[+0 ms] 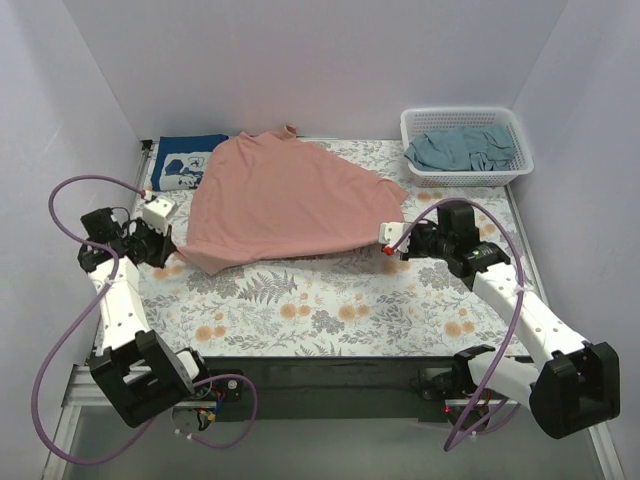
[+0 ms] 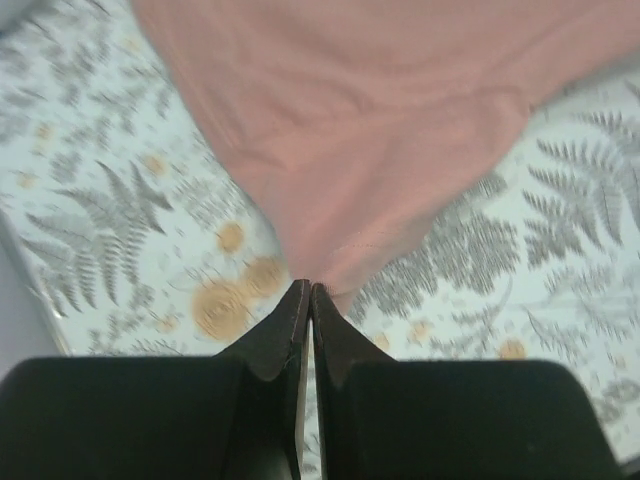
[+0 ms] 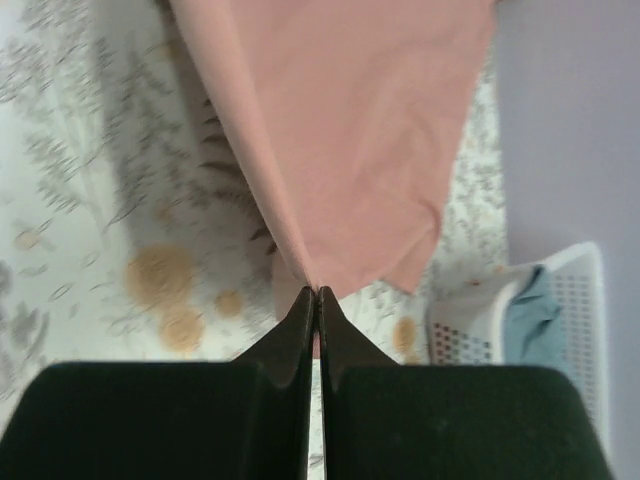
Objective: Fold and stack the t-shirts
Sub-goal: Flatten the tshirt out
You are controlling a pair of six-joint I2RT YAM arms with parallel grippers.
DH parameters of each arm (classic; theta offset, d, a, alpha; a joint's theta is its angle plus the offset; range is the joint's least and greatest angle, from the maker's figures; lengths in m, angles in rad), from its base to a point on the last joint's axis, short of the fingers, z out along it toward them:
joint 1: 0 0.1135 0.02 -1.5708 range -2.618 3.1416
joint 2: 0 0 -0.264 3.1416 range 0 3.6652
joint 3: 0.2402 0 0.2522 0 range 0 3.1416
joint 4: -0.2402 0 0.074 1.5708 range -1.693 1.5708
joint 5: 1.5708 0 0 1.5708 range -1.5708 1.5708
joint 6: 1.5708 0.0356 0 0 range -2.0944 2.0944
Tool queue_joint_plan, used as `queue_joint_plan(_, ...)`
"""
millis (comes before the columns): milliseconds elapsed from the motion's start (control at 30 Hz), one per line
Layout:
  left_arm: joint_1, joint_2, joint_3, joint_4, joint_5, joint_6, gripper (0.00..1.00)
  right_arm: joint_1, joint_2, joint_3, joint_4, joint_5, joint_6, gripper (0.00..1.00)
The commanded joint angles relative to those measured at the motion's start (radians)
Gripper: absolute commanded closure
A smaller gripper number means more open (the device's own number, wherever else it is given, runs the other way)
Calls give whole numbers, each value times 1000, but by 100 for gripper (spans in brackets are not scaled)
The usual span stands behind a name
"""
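The dusty-pink t-shirt (image 1: 285,200) is stretched out over the table, its near edge lifted between both grippers. My left gripper (image 1: 172,252) is shut on its near left corner, as the left wrist view (image 2: 307,287) shows with the pink cloth (image 2: 380,120) running away from the tips. My right gripper (image 1: 392,246) is shut on its near right corner, and the right wrist view (image 3: 316,291) shows the cloth (image 3: 350,130) hanging from the tips. The navy t-shirt (image 1: 185,165) with white print lies folded at the back left, partly under the pink one. The grey-teal t-shirt (image 1: 462,148) lies in the basket.
A white lattice basket (image 1: 468,178) stands at the back right; it also shows in the right wrist view (image 3: 560,320). The floral table cloth (image 1: 320,310) covers the table. Purple walls close in the back and both sides.
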Motion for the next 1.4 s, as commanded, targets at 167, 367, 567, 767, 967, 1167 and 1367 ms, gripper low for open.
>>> queue_joint_plan(167, 13, -88, -86, -527, -89, 532, 100, 5, -175, -181, -316, 60, -214, 99)
queue_joint_plan(367, 10, -42, -216, -430, -215, 494, 93, 13, -191, -234, -330, 88, -198, 70)
queue_joint_plan(567, 11, 36, -62, -221, -143, 171, 87, 13, -53, -92, -331, 121, 52, 48)
queue_joint_plan(767, -10, 202, 146, -395, 18, 191, 80, 15, 21, 36, -406, 71, 187, 45)
queue_joint_plan(967, -266, -23, -116, -374, -201, 282, 61, 36, 70, 85, -478, 45, 241, 48)
queue_joint_plan(1167, -453, -134, -307, -248, -404, 273, 55, 48, 121, 65, -494, 69, 270, 50)
queue_joint_plan(1367, -542, -82, -425, -90, -519, 261, 53, 56, 199, 36, -491, 114, 283, 52)
